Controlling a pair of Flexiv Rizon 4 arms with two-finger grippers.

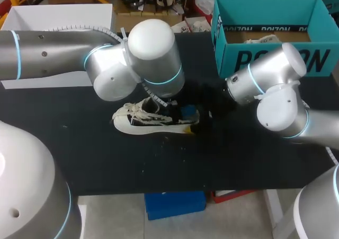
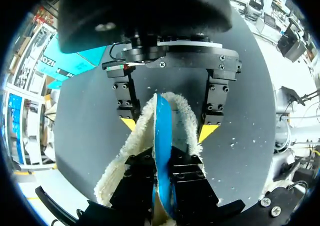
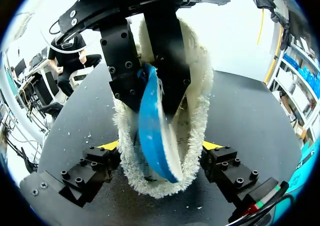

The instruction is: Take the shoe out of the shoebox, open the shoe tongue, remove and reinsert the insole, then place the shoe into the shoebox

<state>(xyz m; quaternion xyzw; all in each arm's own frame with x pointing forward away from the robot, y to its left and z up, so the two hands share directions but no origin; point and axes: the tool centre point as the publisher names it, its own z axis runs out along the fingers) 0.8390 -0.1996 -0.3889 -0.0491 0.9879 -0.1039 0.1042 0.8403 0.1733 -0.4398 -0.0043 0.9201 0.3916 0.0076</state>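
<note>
A white shoe (image 1: 151, 121) with a fleece lining stands upright on the black table (image 1: 106, 154), beneath my left arm's wrist. In the left wrist view my left gripper (image 2: 164, 162) is shut on the edge of the blue insole (image 2: 162, 136), which stands up out of the fleecy shoe opening (image 2: 130, 146). The right wrist view shows the same pinch on the insole (image 3: 152, 131) from the other side. My right gripper (image 3: 160, 148) stands wide open, its yellow fingertips (image 3: 109, 146) on either side of the shoe's heel (image 3: 200, 110).
The open teal shoebox (image 1: 275, 59) stands at the back right of the table, behind my right arm. A white box (image 1: 53, 16) sits at the back left. The front strip of the table carries only small white crumbs.
</note>
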